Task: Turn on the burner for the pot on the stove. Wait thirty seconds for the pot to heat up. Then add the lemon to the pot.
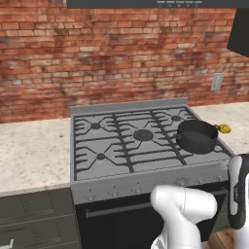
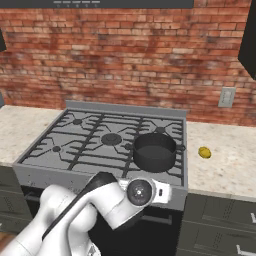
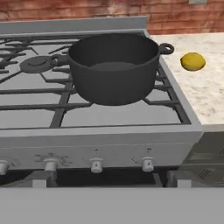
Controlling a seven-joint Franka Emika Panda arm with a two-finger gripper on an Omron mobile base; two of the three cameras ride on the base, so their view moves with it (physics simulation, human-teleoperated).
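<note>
Pot on the stove's front right burner, lemon on the desk beside it

We see the pot (image 3: 113, 68) on the stove (image 3: 100, 144) well beyond our open fingers (image 3: 107, 181), the lemon (image 3: 193, 61) just past the stove's right edge; the hand view shows front knobs (image 3: 147, 164), the base views the other four burners.

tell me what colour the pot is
Dark grey-black pot, clearest in the hand view.
</note>
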